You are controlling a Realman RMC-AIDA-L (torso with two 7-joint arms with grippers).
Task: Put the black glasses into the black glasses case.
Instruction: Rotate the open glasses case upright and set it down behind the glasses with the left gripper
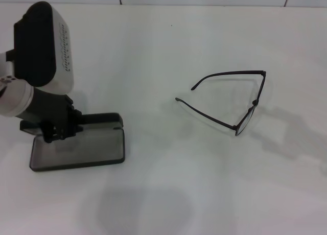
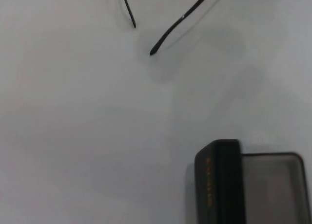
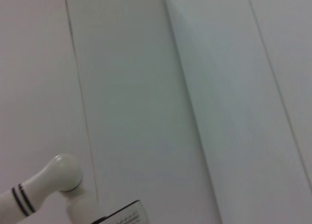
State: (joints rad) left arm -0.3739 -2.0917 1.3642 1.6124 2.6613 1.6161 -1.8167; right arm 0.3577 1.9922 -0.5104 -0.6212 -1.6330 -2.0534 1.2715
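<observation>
An open glasses case (image 1: 76, 149) lies on the table (image 1: 168, 194) at the left side of the head view, its lid standing up along the far edge and its tray toward the robot. The left gripper (image 1: 53, 133) sits at the case's far left corner, over the lid. The glasses (image 1: 240, 99) lie well apart to the right and slightly farther back, temple arms unfolded and pointing left toward the case.

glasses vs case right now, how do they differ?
The black glasses are a thin wire-like frame with temple arms spread; the black glasses case is a solid hinged box, lying open. The glasses lie untouched toward the right; the case sits left, with the left gripper at its lid. Both are black, on the white table.
</observation>
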